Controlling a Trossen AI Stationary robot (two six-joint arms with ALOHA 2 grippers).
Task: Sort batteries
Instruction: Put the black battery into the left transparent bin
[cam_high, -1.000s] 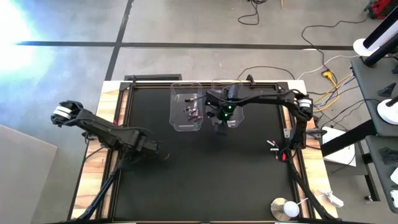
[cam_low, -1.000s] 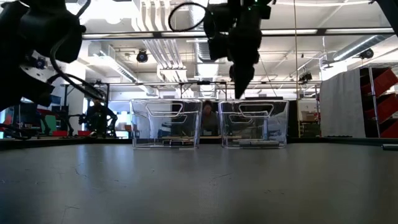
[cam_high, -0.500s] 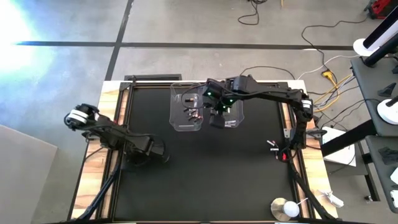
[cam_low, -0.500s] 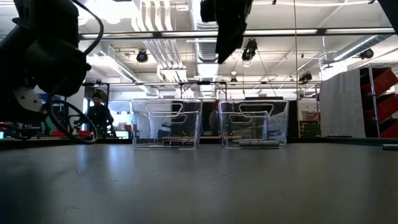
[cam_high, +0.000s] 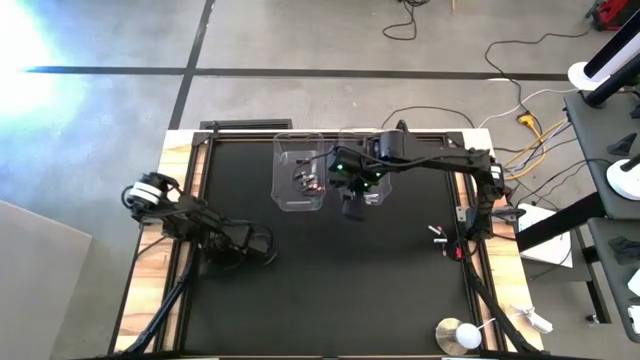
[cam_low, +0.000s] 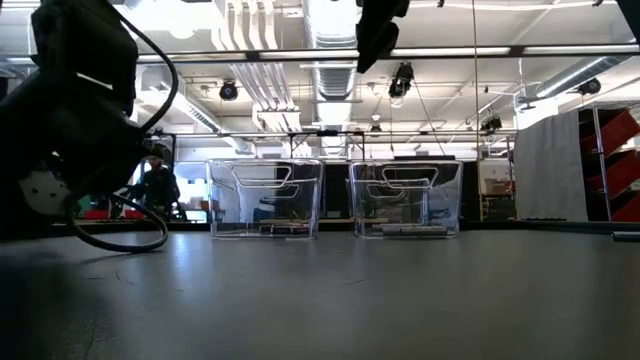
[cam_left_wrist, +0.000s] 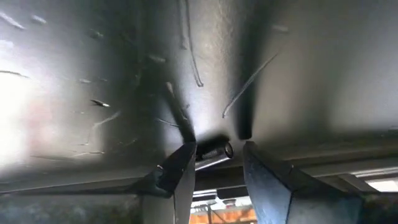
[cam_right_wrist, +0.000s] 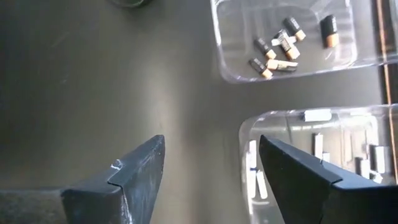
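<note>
While your left gripper sits low at the left side of the black table, its jaws stand apart with a single battery lying crosswise in the gap between the two tips. That battery looks like a short dark cylinder resting on the mat; I can't tell whether either finger touches it. In the low view you see the left arm as a dark bulk down at table level on the left.

Moving right, the two clear tubs stand side by side at the far end of the table. Left tub holds the dark batteries with reddish-orange ends, loose on its floor. Right tub holds the white/silver batteries, also loose.

Your right gripper hangs high above the near edge of the tubs, jaws wide apart, nothing between them. Past its tips the bare mat shows in the gap, the right tub lies just beyond one finger, and the left tub is further ahead.

Beyond the table, a person shows in the room behind.
</note>
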